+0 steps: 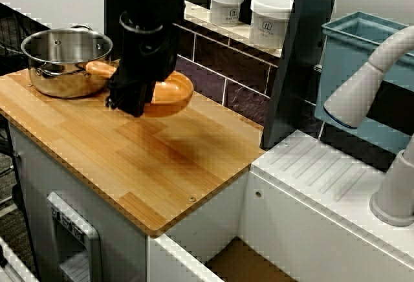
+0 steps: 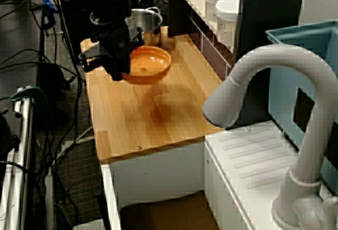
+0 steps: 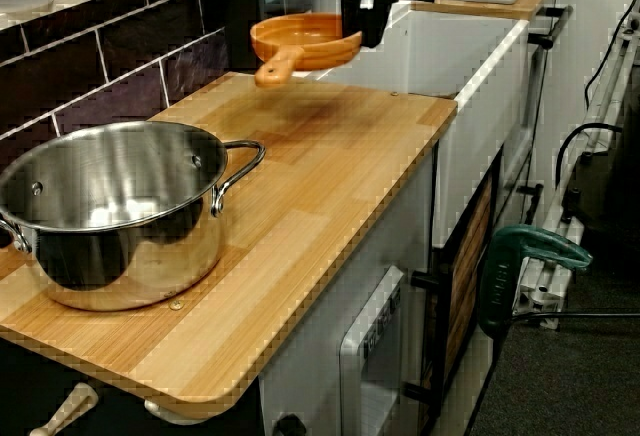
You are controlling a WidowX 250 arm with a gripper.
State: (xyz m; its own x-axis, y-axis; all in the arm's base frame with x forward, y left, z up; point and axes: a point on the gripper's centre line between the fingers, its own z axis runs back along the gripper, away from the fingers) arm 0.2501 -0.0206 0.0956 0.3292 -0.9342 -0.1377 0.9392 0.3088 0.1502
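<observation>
Above counter (image 1: 162,159), end effector (image 1: 131,103) hides pan (image 1: 173,92) rim

The orange pan (image 1: 173,94), round, shallow and short-handled, hung level and upright above the bench (image 1: 162,165) in the frame's upper left.

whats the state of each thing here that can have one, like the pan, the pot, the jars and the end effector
black end effector: shut on the pan, above the counter
orange round pan with a stub handle: held clear of the wooden counter, empty
shiny steel pot with two handles: upright on the counter, no lid, empty
white round jars: upright on the tiled shelf, lids on
</observation>
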